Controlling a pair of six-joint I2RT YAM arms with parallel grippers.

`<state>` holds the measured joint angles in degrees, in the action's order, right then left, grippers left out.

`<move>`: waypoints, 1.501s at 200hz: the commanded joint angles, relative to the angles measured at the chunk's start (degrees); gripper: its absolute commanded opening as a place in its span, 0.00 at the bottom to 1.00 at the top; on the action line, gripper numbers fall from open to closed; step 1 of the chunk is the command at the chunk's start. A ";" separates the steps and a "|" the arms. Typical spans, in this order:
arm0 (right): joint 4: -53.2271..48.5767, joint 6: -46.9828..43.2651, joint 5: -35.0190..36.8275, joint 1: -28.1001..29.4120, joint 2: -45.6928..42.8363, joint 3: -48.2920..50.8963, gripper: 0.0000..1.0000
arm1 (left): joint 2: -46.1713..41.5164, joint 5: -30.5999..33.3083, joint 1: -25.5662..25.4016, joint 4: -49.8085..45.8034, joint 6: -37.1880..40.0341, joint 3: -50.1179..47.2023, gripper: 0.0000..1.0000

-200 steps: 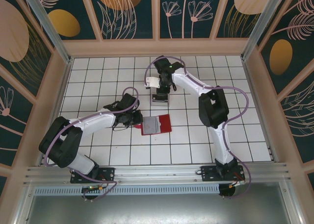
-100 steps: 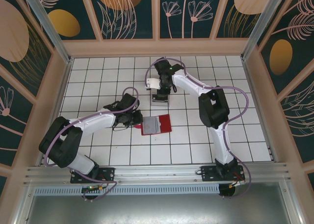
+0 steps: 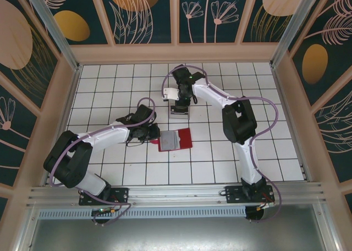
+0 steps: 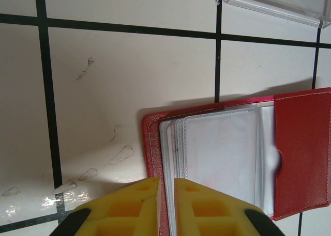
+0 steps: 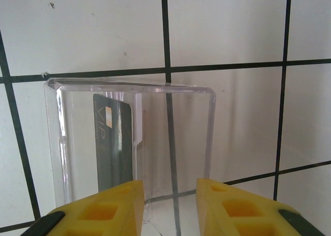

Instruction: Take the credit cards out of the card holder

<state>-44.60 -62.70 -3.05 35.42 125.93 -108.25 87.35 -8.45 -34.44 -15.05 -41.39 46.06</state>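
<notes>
You are looking at the red card holder (image 3: 186, 137) lying open and flat on the white tiled table (image 3: 110, 86), roughly in the middle of the work area and just in front of your left gripper (image 3: 153, 134). In the left wrist view the holder (image 4: 302, 153) is showing its red cover on the right and a stack of greyish see-through sleeves (image 4: 222, 153) spreading toward its left edge. Whether a card is sitting inside those sleeves you cannot tell from here. Your left gripper (image 4: 166, 194) is reaching in at that left edge. Its yellow fingers (image 4: 129, 207) are drawn nearly together, and the edge of the holder is running into the thin gap between them, but they are parted a little above it. Farther back on the table, well apart from the holder, your right gripper (image 3: 179, 101) is hanging over the clear plastic tray (image 3: 180, 111). In the right wrist view that tray (image 5: 129, 85) is lying just ahead of the fingertips. One dark credit card (image 5: 115, 148) with pale lettering is resting flat in its left part. The right gripper (image 5: 170, 205) is standing with its yellow fingers parted above the tray's near edge, released, with only clear plastic and a black grout line showing between them. A corner of the same tray (image 4: 279, 3) is peeking into the top right of the left wrist view, beyond the holder.
</notes>
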 commanded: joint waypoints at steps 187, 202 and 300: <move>1.71 1.31 -0.12 0.79 1.72 0.70 0.33 | -2.71 0.58 0.38 -0.68 0.42 -0.81 0.17; 2.99 2.30 0.26 0.71 0.97 0.15 0.33 | -2.88 0.67 0.43 -0.68 0.38 -0.80 0.17; 14.54 28.16 -4.57 0.77 -12.56 10.13 0.35 | -7.18 5.49 0.49 0.17 0.78 -0.54 0.16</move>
<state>-35.35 -47.81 -4.34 35.73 119.61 -102.52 82.30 -5.74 -34.39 -15.16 -41.39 45.60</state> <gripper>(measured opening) 0.343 0.159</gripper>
